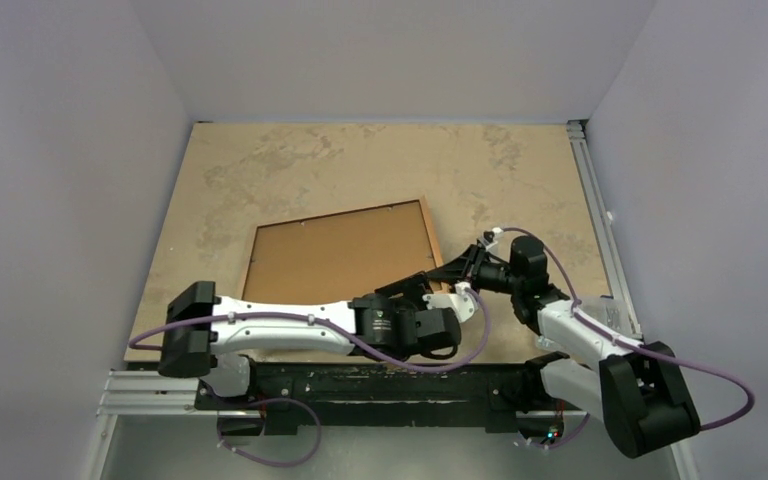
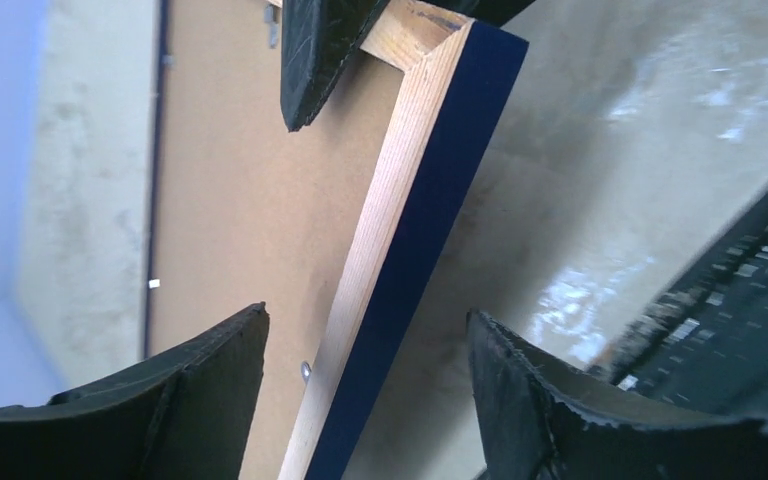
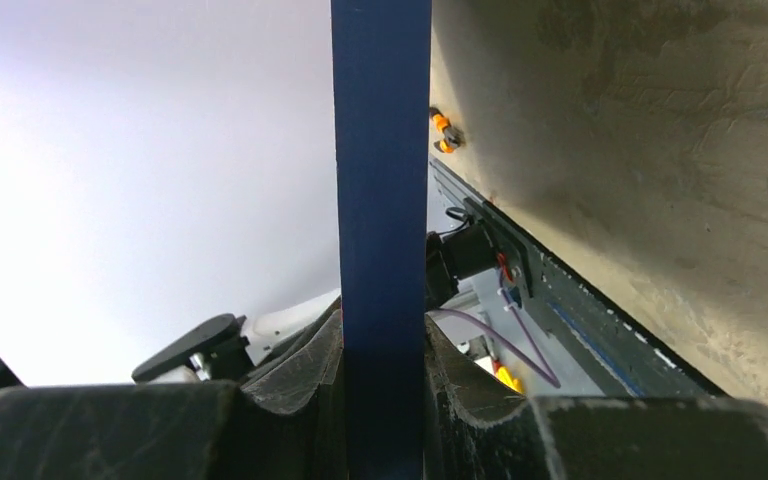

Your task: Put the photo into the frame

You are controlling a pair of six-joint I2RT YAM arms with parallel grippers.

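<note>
Pale grey walls stand on three sides of a tan, mottled table. Near the middle of it lies the frame, back side up and turned a little, so its near right corner points toward the arms. Its rails are light wood on the back and dark blue along the outer edge. A plain brown backing board fills the frame, with a small metal tab just inside the right rail.

The right gripper has closed on that near right corner. In its own wrist view the blue edge runs straight up between the two black fingers, which press on it from both sides. The corner is lifted off the table.

The left gripper is spread wide and straddles the near rail, a little way from the corner. One finger is over the backing board and the other over bare table, with a gap on each side of the rail, so it holds nothing. At the top of the left wrist view, one black finger of the right gripper covers the corner.

Both arms reach in from a black base bar at the near edge. A metal track runs along the table's right side.
</note>
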